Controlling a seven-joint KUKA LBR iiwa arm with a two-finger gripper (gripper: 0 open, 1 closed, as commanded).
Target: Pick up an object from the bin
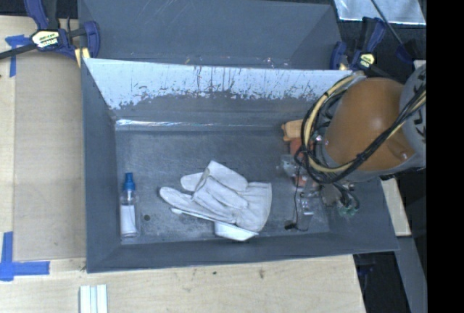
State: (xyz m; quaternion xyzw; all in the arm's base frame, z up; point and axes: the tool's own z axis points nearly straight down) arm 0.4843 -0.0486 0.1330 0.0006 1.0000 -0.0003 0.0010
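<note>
My gripper (303,209) is low over the bin floor at the right, under the arm's orange dome. A white work glove (221,201) lies flat in the middle of the floor, its cuff end a short way left of the gripper and not touching it. A small green thing (349,207) lies just right of the gripper, partly hidden by the arm. Behind the gripper, by the back wall, the edge of a tan-orange thing (291,131) peeks out from behind the dome.
A small clear bottle with a blue cap (128,206) lies at the far left of the floor, near the left wall. Bare floor lies between bottle and glove. The arm and its cables cover the bin's right end.
</note>
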